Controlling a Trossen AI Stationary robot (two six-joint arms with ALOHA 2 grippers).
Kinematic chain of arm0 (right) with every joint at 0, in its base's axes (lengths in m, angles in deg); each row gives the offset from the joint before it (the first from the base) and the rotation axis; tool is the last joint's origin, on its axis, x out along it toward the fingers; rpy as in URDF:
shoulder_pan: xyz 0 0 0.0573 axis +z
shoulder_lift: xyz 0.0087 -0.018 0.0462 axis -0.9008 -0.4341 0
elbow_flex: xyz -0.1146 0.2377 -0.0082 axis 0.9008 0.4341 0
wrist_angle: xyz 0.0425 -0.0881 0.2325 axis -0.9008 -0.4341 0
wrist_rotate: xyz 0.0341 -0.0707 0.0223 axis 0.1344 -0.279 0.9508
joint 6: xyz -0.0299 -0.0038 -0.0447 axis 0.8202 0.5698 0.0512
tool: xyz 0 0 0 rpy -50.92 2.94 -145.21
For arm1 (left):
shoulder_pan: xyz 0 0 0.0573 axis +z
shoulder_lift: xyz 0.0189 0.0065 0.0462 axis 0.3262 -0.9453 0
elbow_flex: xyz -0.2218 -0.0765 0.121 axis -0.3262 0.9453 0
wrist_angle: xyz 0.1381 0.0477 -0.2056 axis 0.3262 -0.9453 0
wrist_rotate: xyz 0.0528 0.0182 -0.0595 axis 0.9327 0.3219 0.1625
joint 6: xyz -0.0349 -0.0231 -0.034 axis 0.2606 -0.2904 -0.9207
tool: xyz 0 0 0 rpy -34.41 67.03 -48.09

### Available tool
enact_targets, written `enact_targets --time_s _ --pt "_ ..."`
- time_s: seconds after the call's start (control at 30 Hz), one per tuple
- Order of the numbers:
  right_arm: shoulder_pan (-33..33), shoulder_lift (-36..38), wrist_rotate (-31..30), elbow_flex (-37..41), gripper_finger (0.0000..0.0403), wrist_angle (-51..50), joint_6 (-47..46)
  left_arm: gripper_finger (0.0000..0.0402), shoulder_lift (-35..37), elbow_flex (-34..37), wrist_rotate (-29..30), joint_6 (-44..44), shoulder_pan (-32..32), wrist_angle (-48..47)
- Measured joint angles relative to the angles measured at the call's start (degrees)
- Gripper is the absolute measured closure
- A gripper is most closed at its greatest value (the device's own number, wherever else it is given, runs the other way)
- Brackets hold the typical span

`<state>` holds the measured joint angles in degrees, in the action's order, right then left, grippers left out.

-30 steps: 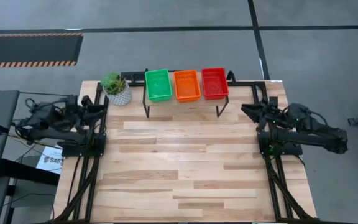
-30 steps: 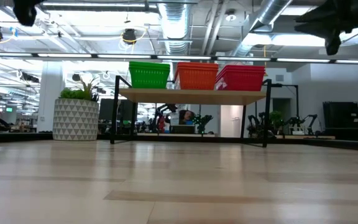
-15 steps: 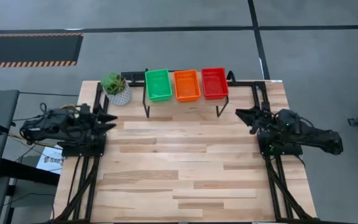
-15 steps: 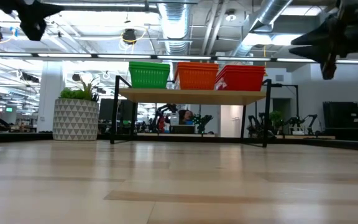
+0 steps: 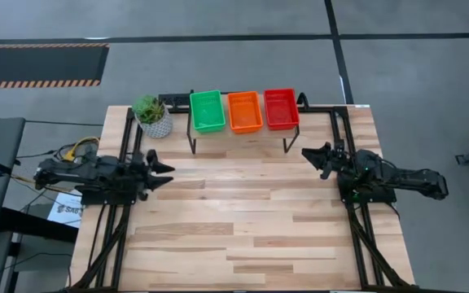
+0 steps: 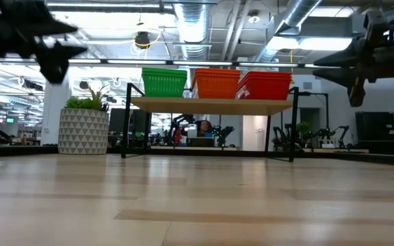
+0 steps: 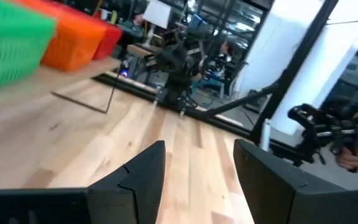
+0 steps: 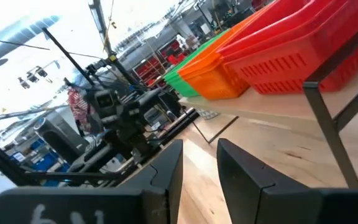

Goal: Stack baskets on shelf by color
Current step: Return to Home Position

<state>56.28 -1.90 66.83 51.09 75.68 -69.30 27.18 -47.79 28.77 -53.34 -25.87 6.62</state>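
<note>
Green baskets [image 5: 207,111], orange baskets [image 5: 244,111] and red baskets [image 5: 281,108] stand in three stacks side by side on the shelf [image 6: 211,105] at the table's far edge. The stacks rest by their bottoms on the light board, green at the left, red at the right. My left gripper [image 5: 163,172] hovers open over the table's left side, pointing level toward the right. My right gripper [image 5: 309,156] hovers open over the right side, pointing level toward the left. Nothing is between either pair of fingers [image 7: 199,146] [image 8: 199,144].
A potted plant [image 5: 151,115] in a patterned white pot stands at the far left, beside the shelf. The shelf's thin black legs [image 5: 191,143] reach down to the wooden tabletop [image 5: 243,220]. Black frame rails run along the table's left and right edges.
Both arms have sunk lower. My left gripper has swung toward the table's near edge and its middle, and my right gripper has gone a little toward the left and near edges. The baskets have stayed in place on the shelf.
</note>
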Motion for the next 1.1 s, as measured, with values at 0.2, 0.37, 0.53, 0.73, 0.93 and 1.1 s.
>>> enact_targets --time_s 0.2,0.37,0.53,0.73,0.93,1.1 --pt "-0.1 0.0 -1.2 0.0 0.0282 -0.7 -0.7 0.0223 -1.4 6.0 -0.2 1.1 0.1 9.1" --pt "-0.4 -0.9 -1.2 0.0 0.0282 -1.1 -0.9 0.0223 -1.3 6.1 2.6 3.3 0.2 9.3" --pt "-0.4 -1.7 -1.2 0.0 0.0282 -1.2 -0.9 0.0223 -1.4 6.1 5.6 7.7 0.2 9.5" --pt "-0.4 -1.8 -1.2 0.0 0.0282 -1.1 -0.9 0.0223 -1.4 6.2 4.8 6.2 0.2 9.5" --pt "-0.4 -1.8 -1.2 0.0 0.0282 -1.1 -0.9 0.0223 -1.4 6.2 4.7 5.2 0.2 9.5" --pt "-0.4 -1.8 -1.2 0.0 0.0282 -1.1 -0.9 0.0223 -1.4 6.2 4.7 5.1 0.2 9.5"
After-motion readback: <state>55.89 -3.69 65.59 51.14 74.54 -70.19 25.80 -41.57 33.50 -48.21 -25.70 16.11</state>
